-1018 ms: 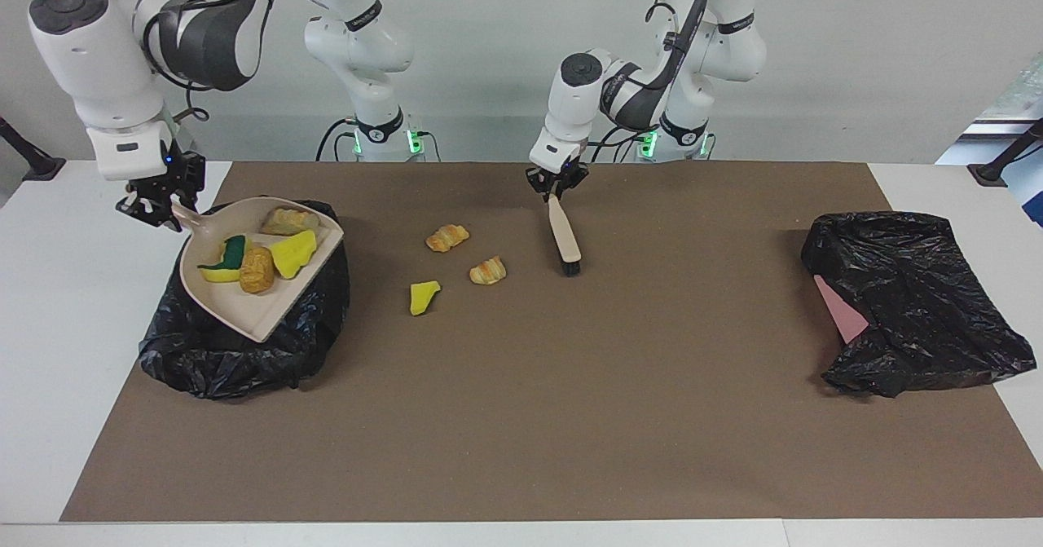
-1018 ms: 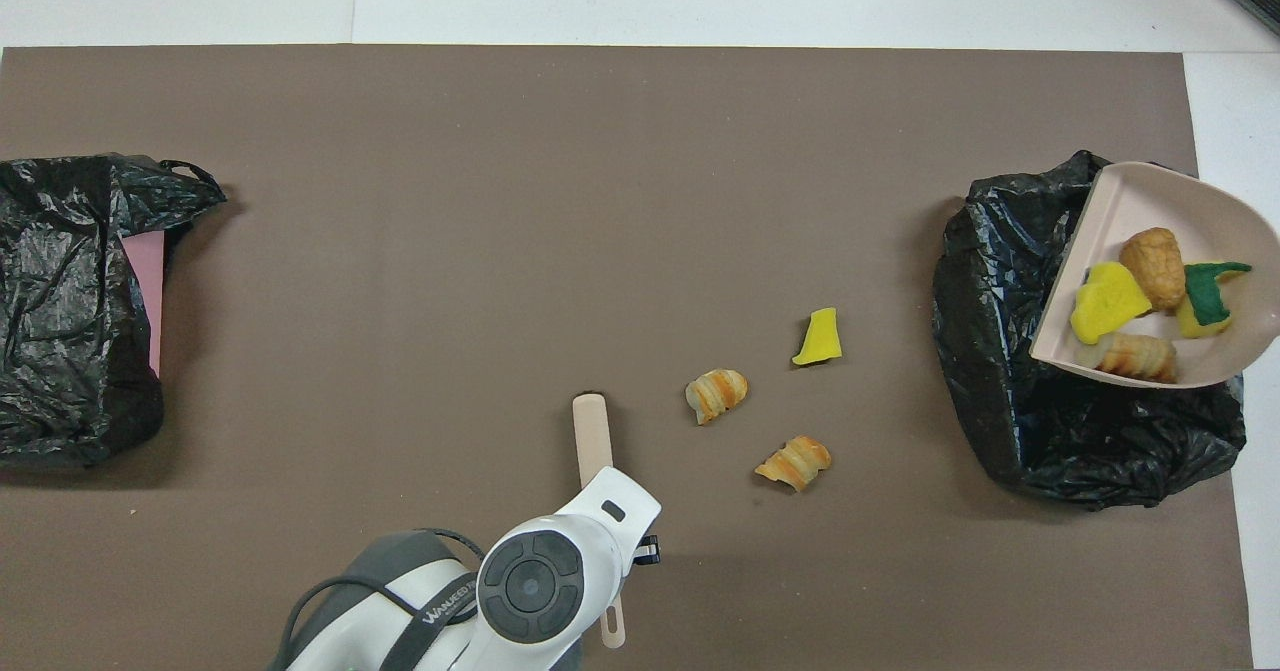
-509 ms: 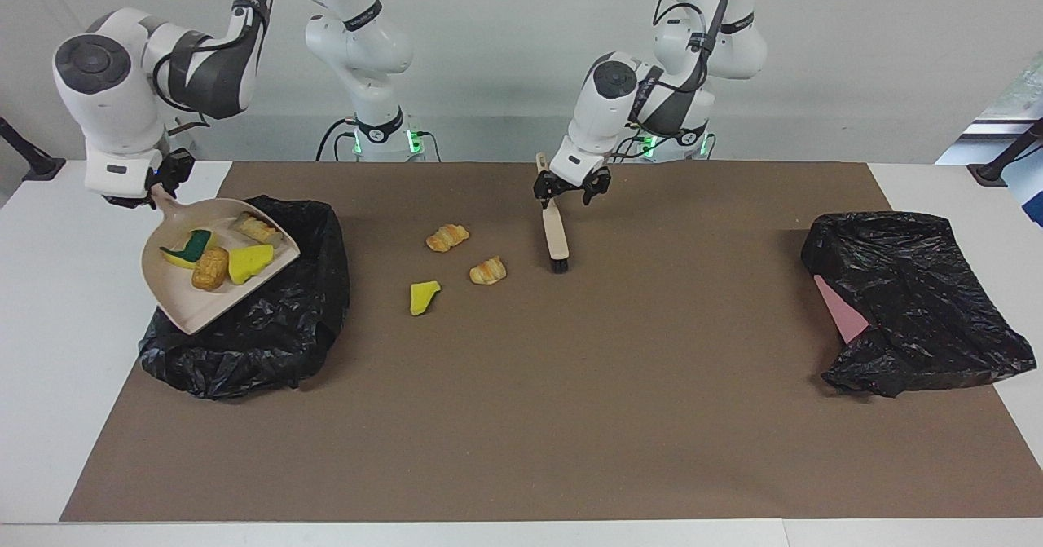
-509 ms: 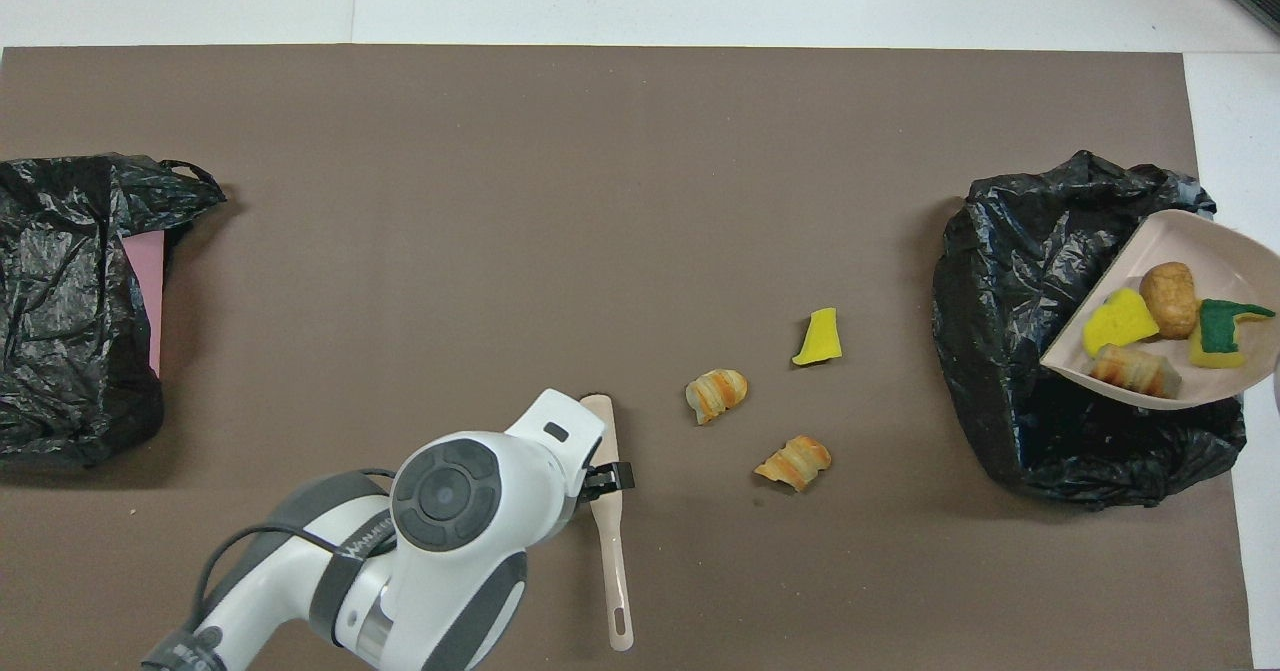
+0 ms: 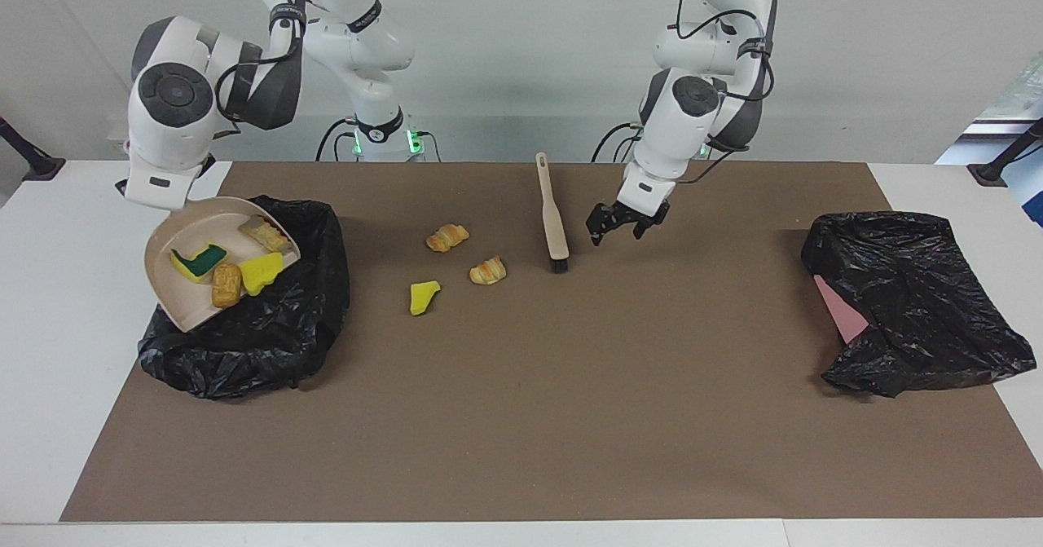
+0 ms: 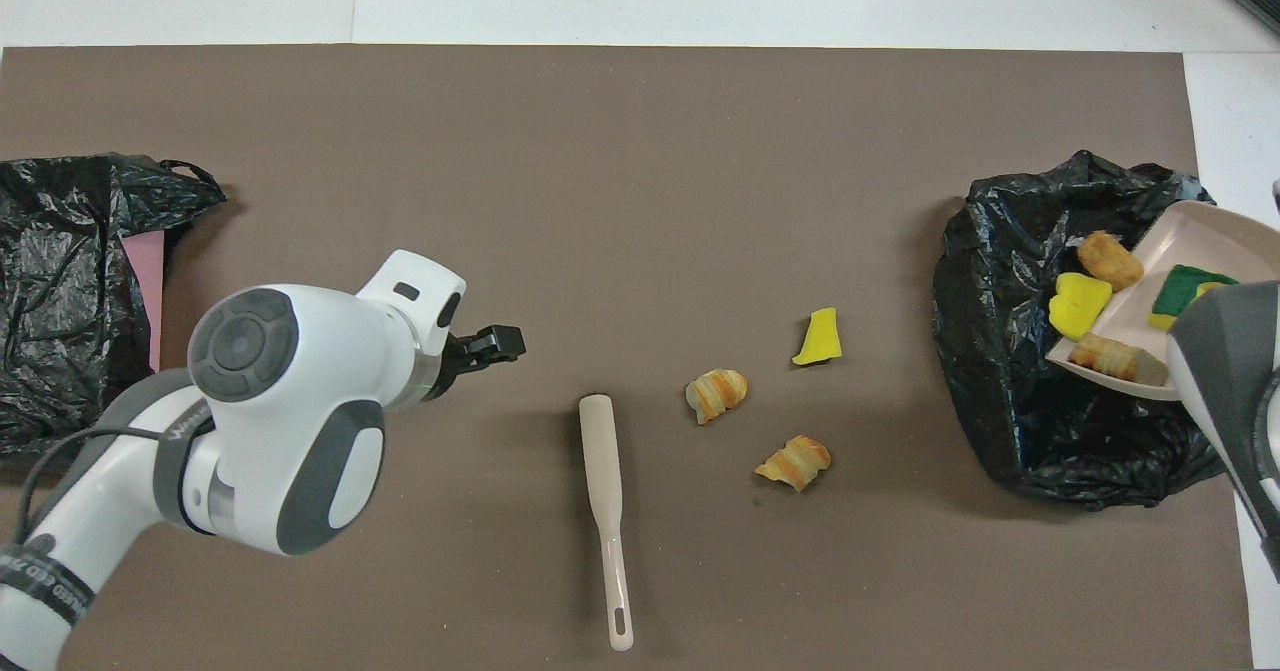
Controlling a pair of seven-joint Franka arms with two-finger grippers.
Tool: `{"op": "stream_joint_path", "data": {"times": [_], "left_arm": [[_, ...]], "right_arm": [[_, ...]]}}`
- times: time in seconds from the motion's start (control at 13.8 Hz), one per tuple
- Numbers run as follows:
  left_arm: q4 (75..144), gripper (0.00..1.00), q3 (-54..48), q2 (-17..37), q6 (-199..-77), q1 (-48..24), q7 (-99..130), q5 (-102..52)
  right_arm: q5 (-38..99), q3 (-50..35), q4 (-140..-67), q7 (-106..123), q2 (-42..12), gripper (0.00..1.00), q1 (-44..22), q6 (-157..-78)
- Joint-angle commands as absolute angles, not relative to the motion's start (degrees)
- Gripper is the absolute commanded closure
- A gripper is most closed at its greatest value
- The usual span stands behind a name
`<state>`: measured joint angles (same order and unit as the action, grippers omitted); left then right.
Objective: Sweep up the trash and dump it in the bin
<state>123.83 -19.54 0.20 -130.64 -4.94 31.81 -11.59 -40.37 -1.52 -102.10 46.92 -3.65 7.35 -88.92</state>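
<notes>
Though lettered, the left arm (image 6: 60, 576) reads illegibly.

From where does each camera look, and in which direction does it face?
Facing view: high across the table, looking at the robots; both arms show, cut off at the top, the left gripper over the mat, the right arm tipping the dustpan over the black bag.
Overhead view: above the robots' end, looking steeply down; the left arm's wrist and part of the right arm show.
Shared: the brush, the loose trash, both bags.
</notes>
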Motion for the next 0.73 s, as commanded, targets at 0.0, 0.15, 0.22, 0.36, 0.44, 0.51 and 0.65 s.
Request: {"op": "stream_joint_path", "data": {"times": [0.0, 0.15, 0.22, 0.36, 0.44, 0.51, 0.65], "left_arm": [[116.65, 0.00, -20.13, 3.77, -126.84, -0.37, 29.02, -9.93], [112.87, 0.00, -20.13, 4.83, -123.59, 2.27, 24.10, -9.84], [111.20, 0.00, -20.13, 4.92, -121.40, 3.76, 22.25, -9.23], [107.25, 0.00, -20.13, 4.83, -116.13, 4.83, 20.74, -4.85], [105.92, 0.00, -20.13, 4.92, -114.19, 4.83, 20.66, -4.57], [105.47, 0.00, -20.21, 4.92, -113.56, 4.75, 20.65, -4.48], [104.33, 0.00, -20.21, 4.83, -113.12, 4.66, 20.65, -4.39]], "right_arm": [[-45.77, -1.67, -100.28, 45.97, -4.48, 1.00, 5.90, -86.84], [-48.94, -1.67, -100.28, 45.88, -4.48, 1.00, 4.40, -85.26], [-50.61, -1.76, -100.37, 45.27, -4.48, 1.00, 3.18, -83.95], [-54.21, -1.76, -100.46, 44.12, -4.31, 1.00, 1.24, -82.01], [-55.88, -1.76, -100.46, 44.03, -4.13, 1.00, 0.10, -81.48], [-57.55, -1.84, -100.72, 44.12, -3.96, 1.00, -0.61, -81.21], [-60.28, -1.93, -100.90, 44.12, -3.78, 1.00, -2.54, -80.60]]}}
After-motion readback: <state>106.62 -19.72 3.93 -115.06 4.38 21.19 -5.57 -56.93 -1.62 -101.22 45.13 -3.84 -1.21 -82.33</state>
